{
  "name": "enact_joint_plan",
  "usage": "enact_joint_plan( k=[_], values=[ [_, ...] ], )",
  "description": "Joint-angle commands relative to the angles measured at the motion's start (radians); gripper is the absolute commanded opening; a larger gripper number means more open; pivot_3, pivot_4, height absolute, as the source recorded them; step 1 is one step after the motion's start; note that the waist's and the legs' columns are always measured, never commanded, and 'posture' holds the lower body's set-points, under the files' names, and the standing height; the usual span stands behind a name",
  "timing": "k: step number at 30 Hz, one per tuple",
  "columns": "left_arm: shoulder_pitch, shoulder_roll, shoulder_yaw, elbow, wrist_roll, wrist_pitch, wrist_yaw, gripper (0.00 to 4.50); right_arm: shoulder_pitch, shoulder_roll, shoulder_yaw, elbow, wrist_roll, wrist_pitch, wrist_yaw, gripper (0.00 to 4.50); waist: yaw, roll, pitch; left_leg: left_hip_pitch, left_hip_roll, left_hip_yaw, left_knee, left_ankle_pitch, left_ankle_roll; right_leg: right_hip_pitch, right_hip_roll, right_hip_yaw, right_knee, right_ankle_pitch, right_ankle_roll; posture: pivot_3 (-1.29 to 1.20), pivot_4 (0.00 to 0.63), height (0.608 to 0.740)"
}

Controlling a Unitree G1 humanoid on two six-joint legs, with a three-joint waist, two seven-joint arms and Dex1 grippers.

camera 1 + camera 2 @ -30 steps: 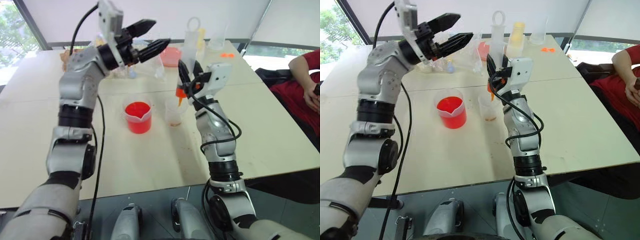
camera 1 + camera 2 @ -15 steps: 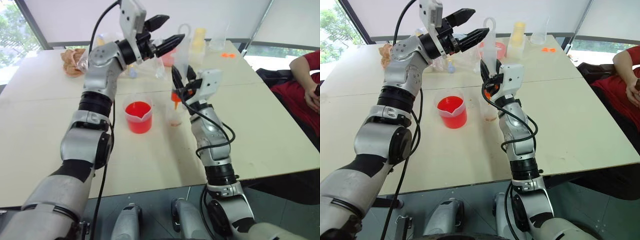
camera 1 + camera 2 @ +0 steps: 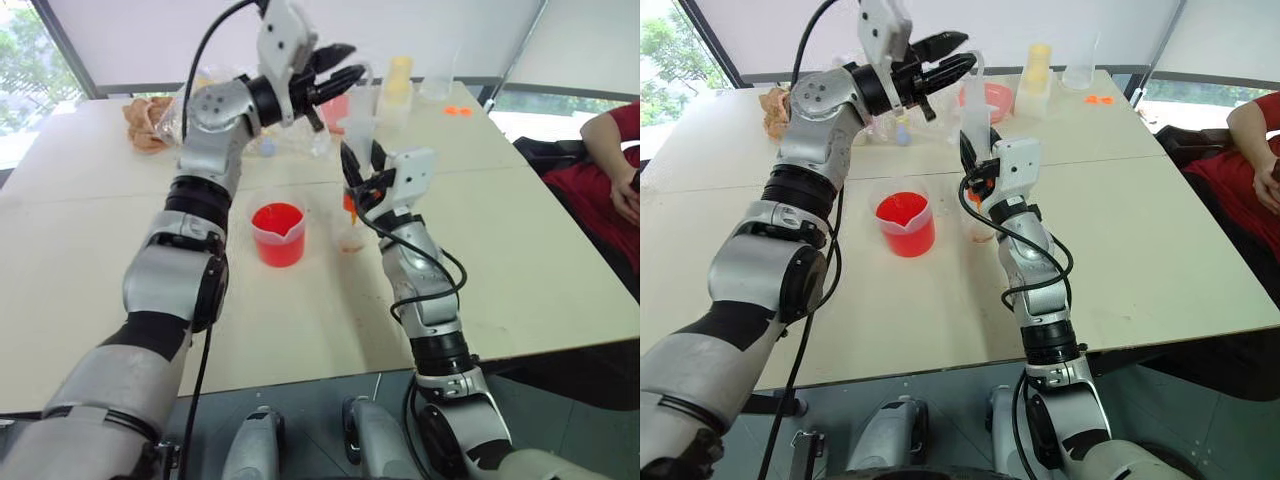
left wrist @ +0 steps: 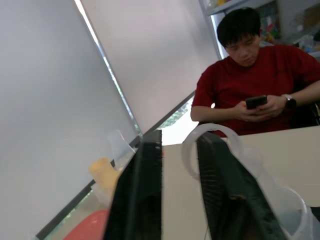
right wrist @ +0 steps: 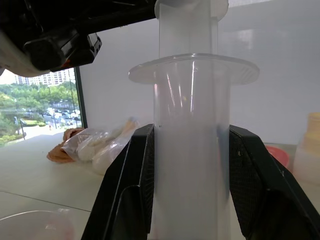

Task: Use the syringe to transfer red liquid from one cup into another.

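Observation:
My right gripper [image 3: 362,160] is shut on the barrel of the clear-white syringe [image 5: 190,150] and holds it upright. The syringe's orange tip [image 3: 347,204] hangs just over the small plain cup [image 3: 350,234], which has a little residue at its bottom. Left of that cup stands the spouted beaker [image 3: 278,238], about half full of red liquid [image 3: 277,218]. High above, my left gripper [image 3: 352,62] reaches in from the left to the plunger's ring [image 4: 192,150]. Its fingers stand close together with one side of the ring between them.
Behind the syringe sit a pink bowl [image 3: 338,108], a pale yellow bottle [image 3: 398,78] and another clear cup [image 3: 436,82]. A plastic bag with brown contents [image 3: 150,118] lies at the back left. A person in red [image 3: 612,165] sits at the table's right side.
My left gripper swung right to the top of the syringe and narrowed from wide open onto the plunger ring. The right gripper kept the syringe over the small cup.

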Motion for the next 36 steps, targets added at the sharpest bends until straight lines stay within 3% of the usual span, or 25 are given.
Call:
enact_joint_plan(
  k=[1, 11, 36],
  values=[
    [-0.026, 0.001, 0.001, -0.018, 0.004, -0.010, -0.029, 0.05, -0.012, 0.008, 0.022, -0.037, -0.011, -0.051, 0.013, 1.45, -0.001, 0.000, 0.000, 0.000, 0.000, 0.000, 0.000, 0.000, 0.000, 0.000, 0.000, 0.000, 0.000, 0.000, 0.000, 0.00, 0.150, 0.740],
    [0.070, 0.004, -0.023, -0.152, -0.024, 0.091, -0.175, 0.05, -0.029, 0.002, 0.007, -0.034, -0.014, -0.061, 0.012, 1.45, -0.002, 0.000, 0.000, 0.000, 0.000, 0.000, 0.000, 0.000, 0.000, 0.000, 0.000, 0.000, 0.001, 0.000, 0.000, 0.00, 0.150, 0.740],
    [0.245, -0.016, -0.070, -0.311, 0.001, 0.202, -0.182, 0.05, -0.075, -0.055, -0.030, -0.043, -0.005, -0.066, 0.006, 1.45, -0.001, 0.000, 0.000, 0.000, 0.000, 0.000, 0.001, 0.000, 0.000, 0.000, 0.000, 0.000, 0.001, 0.000, 0.000, 0.00, 0.150, 0.740]
  ],
)
